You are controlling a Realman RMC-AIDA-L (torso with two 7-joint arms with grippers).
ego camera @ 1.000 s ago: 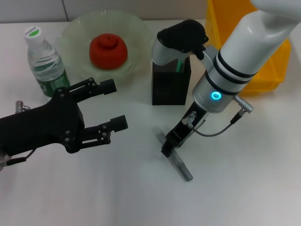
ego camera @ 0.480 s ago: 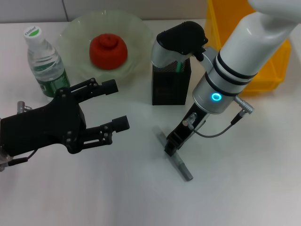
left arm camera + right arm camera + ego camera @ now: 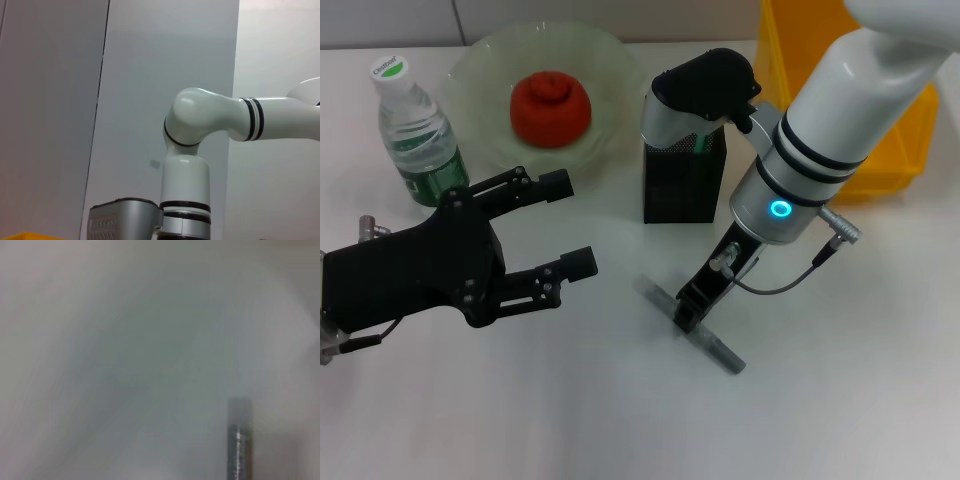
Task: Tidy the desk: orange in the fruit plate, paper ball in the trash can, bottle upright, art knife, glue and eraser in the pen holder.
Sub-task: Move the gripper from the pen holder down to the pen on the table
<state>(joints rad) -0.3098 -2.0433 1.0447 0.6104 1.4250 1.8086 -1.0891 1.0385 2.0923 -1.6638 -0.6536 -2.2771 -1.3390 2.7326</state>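
While the left tool (image 3: 570, 225) is hovering with fingers spread at 9 o'clock, the right tool (image 3: 688, 312) is clamping the grey art knife (image 3: 690, 325) on the white worktop (image 3: 840, 400) at 6 o'clock of the pen holder (image 3: 684, 180). The orange (image 3: 550, 108) is sitting in the fruit plate (image 3: 610, 60); the bottle (image 3: 415, 130) is standing upright at its 9 o'clock.

White desk (image 3: 520, 420); behind, grey wall panels (image 3: 165, 75), perhaps partitions.

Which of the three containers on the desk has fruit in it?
The fruit plate, the pale green bowl holding the orange; not the pen holder or trash can.
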